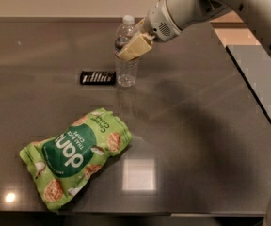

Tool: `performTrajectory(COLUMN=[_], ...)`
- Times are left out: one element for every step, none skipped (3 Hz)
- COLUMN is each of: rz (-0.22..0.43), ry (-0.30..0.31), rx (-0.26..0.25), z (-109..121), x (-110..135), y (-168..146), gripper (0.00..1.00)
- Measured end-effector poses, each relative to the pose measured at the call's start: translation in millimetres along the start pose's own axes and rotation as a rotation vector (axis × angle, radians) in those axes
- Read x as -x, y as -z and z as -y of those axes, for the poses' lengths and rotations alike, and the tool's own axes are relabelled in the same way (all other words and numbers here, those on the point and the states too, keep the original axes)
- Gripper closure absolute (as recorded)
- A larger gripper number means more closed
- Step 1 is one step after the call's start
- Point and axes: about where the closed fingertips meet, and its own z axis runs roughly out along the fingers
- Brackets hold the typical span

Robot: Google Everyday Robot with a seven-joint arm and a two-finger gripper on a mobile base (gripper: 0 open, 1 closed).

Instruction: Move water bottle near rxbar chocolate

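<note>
The water bottle [126, 66] is a small clear bottle with a white cap. It stands upright on the dark table, just right of the rxbar chocolate [97, 76], a small flat black wrapper with white lettering. My gripper [131, 48] reaches in from the upper right and is shut on the water bottle around its upper body. The tan finger [135, 46] covers the bottle's label.
A large green snack bag [75, 155] lies at the front left of the table [196, 126]. The table's right edge [253, 93] runs diagonally, with a grey surface beyond it. My arm [206, 4] spans the upper right.
</note>
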Motion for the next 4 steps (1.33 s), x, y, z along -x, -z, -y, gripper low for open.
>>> performTrajectory(rz=[-0.005, -0.011, -0.021, -0.023], ry=[0.001, -0.002, -0.006, -0.011], rx=[-0.005, -0.010, -0.024, -0.026], z=[5, 8, 12, 14], x=[-2, -6, -13, -18], y=[-4, -5, -7, -9], gripper=[1.00, 1.00, 0.82, 0.59])
